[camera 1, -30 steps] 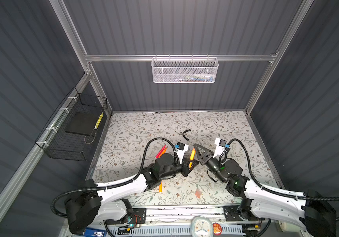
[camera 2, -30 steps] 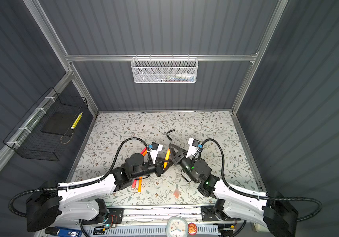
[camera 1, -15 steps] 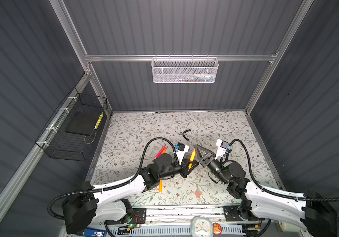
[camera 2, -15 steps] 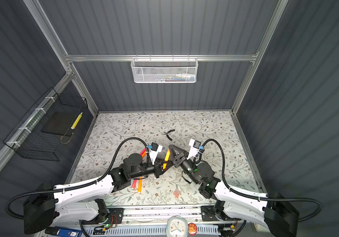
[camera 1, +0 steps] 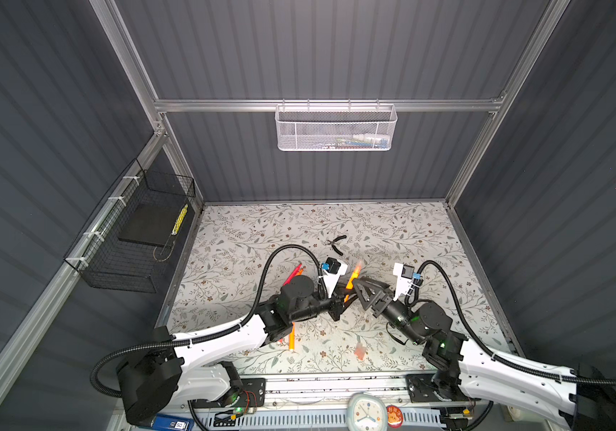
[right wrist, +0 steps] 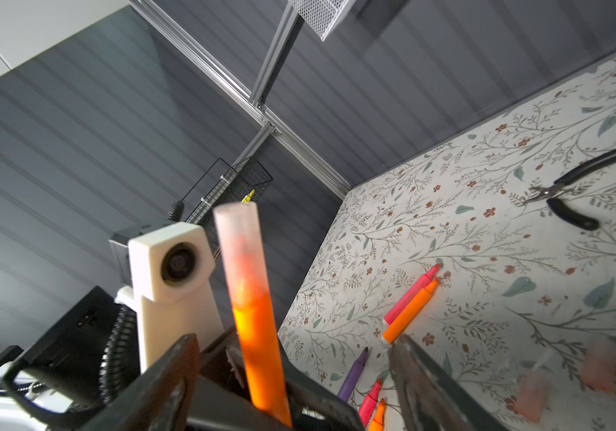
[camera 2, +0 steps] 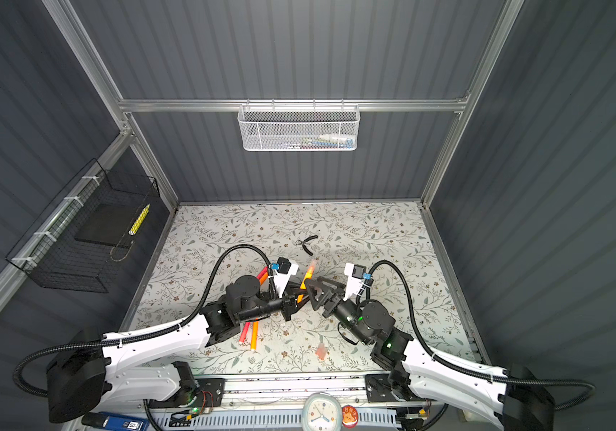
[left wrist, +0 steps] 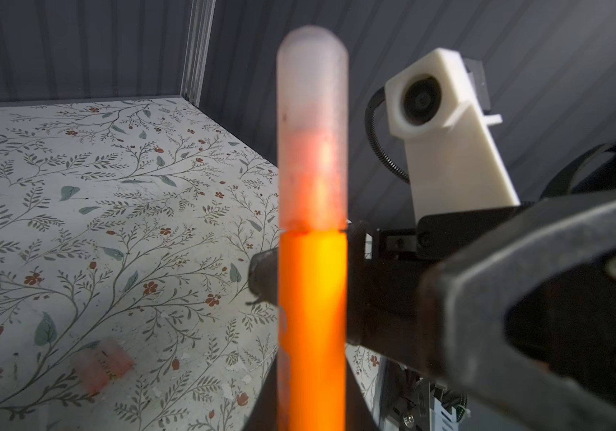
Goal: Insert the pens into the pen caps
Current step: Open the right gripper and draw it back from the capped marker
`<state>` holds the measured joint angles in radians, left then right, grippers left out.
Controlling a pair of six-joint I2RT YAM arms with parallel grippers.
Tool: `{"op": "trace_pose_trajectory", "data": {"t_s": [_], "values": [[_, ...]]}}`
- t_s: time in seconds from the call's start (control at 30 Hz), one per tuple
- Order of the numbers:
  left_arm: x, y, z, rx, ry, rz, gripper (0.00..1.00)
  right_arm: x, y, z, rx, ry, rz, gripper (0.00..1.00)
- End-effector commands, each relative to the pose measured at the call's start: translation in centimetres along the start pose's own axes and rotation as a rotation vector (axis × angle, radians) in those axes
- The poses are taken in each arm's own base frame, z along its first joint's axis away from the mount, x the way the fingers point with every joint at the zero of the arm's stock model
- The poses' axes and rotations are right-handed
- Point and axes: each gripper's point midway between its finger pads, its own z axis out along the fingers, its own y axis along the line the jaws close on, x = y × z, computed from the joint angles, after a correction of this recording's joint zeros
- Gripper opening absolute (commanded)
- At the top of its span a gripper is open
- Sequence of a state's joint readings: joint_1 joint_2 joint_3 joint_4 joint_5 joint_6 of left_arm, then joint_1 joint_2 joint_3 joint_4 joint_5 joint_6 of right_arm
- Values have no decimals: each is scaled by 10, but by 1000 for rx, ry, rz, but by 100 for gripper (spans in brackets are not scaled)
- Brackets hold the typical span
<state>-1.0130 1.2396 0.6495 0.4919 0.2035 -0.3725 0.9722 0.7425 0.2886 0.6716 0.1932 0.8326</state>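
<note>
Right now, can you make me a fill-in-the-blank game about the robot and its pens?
The left fingers hold an ____ pen.
A see-through ____ covers its tip.
The right fingers are ____, one each side of that pen.
On the table lie black-handled ____.
Missing words: orange, cap, open, pliers.

Left hand (camera 1: pixel 341 298) clenched, right hand (camera 1: pixel 359 295) spread wide, tips nearly meeting
</note>
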Motion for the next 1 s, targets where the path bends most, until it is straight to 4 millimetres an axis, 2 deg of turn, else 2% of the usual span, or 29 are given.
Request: {"op": "trace_pose_trajectory", "data": {"t_s": [0.0,0.13,0.23,0.47,0.77,0.97], "values": [[12,2,-5,3,25,65,0,-10,-3,-7,31,-29,-39,81],[25,7,-7,-15,61,73,0,-19,0,-10,20,-52,-48,76],[33,4,-8,8,77,70,0,-21,2,-6,20,-49,-45,69],[47,7,-5,12,111,68,0,-15,-2,11,43,-5,-36,53],[55,8,-3,16,131,70,0,-7,-4,28,42,48,-31,50],[59,9,-1,16,143,67,0,-8,-3,35,44,65,-30,44]]}}
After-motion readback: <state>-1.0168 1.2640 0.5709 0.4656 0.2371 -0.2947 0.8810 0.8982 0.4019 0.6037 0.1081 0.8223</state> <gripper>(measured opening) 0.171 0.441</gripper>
